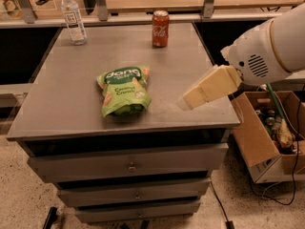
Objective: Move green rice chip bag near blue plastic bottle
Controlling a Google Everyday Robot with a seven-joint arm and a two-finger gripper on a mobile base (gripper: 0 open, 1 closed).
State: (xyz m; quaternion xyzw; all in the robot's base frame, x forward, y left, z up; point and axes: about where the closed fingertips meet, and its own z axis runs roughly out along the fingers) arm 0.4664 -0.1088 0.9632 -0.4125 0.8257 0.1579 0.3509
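The green rice chip bag (123,90) lies flat on the grey cabinet top (62,94), left of centre and toward the front. The blue plastic bottle (74,16) stands upright at the far left corner, well apart from the bag. My gripper (187,100) is a cream-coloured piece on the white arm (267,46) that comes in from the right. It hangs over the front right part of the top, to the right of the bag and clear of it, and it holds nothing that I can see.
A red cola can (160,28) stands at the back centre-right. The cabinet has drawers (131,166) below. An open cardboard box (267,137) with clutter and cables sits on the floor at the right. A shelf rail runs behind the cabinet.
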